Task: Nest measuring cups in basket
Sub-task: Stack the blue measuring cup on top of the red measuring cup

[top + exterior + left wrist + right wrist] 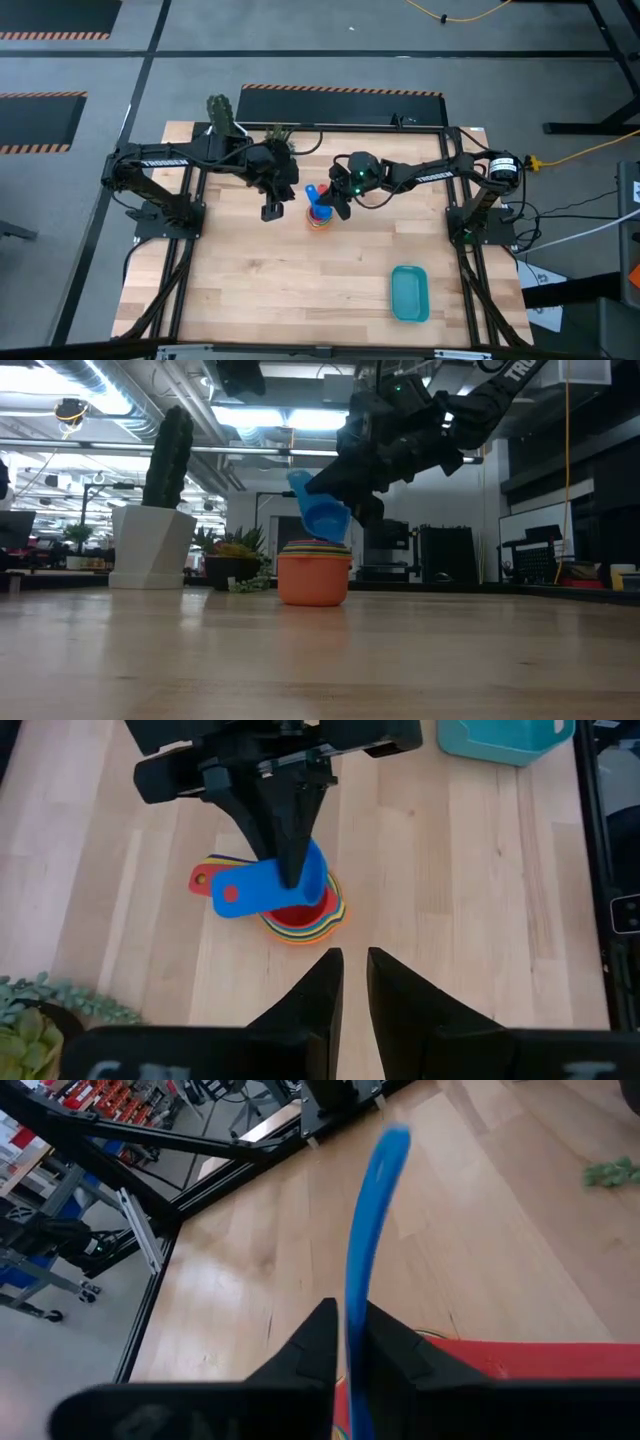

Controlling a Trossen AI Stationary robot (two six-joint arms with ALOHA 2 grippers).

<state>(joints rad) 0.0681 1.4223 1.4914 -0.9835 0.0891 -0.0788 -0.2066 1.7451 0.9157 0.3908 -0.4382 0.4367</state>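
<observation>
A stack of nested measuring cups [320,222] rests on its orange outer cup's base [313,580] at mid-table, with a red cup [292,916] showing inside. Just over it my right gripper [347,1340] is shut on a tilted blue measuring cup [322,512]. My left gripper [355,990] hovers to the stack's left, above the table, its fingers all but together with nothing between them. The teal basket [410,293] stands apart, near the table's front right. My right gripper pinches the blue cup's handle near the bowl between its two fingers, slanting down from the table's right side. The cup is tilted, its handle end [297,482] up. Its lower end hangs at the stack's top; whether it touches, I cannot tell.
A white pot with a cactus [150,545] and a small leafy plant [235,568] stand at the table's far edge, behind the left arm. Bare wood lies between the stack and the basket [500,738].
</observation>
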